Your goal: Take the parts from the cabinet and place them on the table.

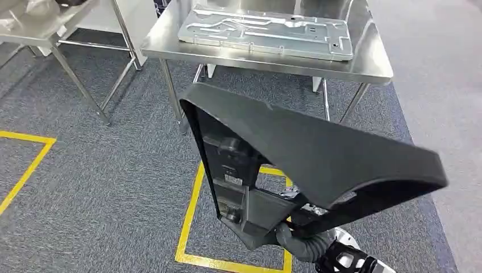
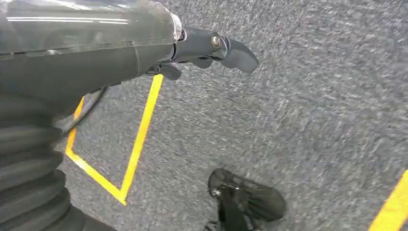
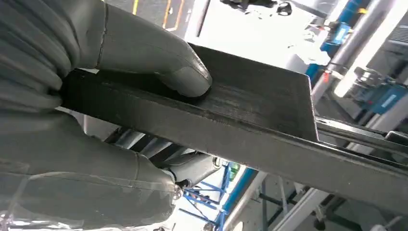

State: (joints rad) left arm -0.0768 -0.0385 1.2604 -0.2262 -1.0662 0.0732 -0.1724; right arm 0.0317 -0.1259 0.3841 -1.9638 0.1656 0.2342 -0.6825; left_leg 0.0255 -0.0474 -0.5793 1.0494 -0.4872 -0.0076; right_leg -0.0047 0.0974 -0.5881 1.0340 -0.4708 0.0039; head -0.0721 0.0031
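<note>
Ahead of me the steel tabletop (image 1: 364,71) stands across the grey carpet, a flat metal panel (image 1: 267,31) covering most of its middle and leaving its right edge and near rim bare. Between me and it I carry the black part (image 1: 318,153), a large angled shell, high and tilted. My right hand (image 3: 96,96) pinches its thin edge, thumb pressed on top, fingers (image 3: 159,166) under. My left hand (image 2: 202,50) hangs over the floor, fingers loosely curled, holding nothing. I judge I should walk closer, keep the part level, and lower it onto the bare right edge without striking the panel.
</note>
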